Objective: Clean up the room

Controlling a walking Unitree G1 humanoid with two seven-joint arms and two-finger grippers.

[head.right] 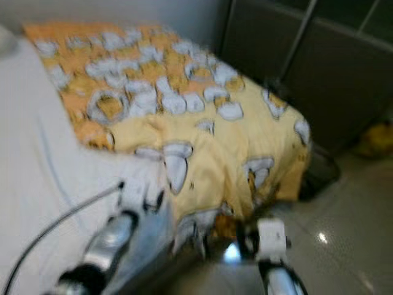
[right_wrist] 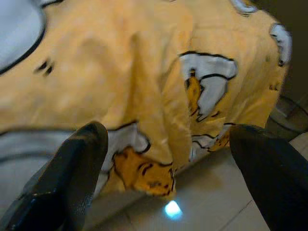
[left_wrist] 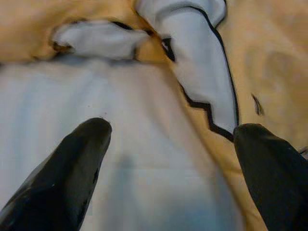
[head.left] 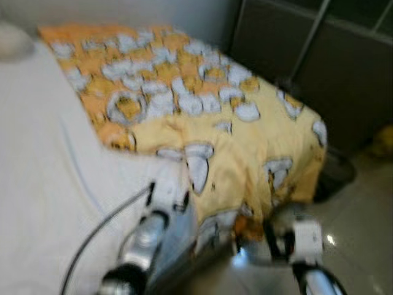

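A yellow and orange blanket with white cartoon prints covers the far part of the bed and hangs over its corner. The white sheet lies bare on the near left. My left gripper is open just above the sheet at the blanket's near edge. My right gripper is open, low beside the bed, facing the blanket's hanging corner. Both silver arms reach forward at the bottom of the blurred head views.
A dark wardrobe or panelled wall stands at the back right. A dark round bin sits on the shiny tiled floor beside the bed's corner. A yellow object lies at the far right. A grey cable runs along my left arm.
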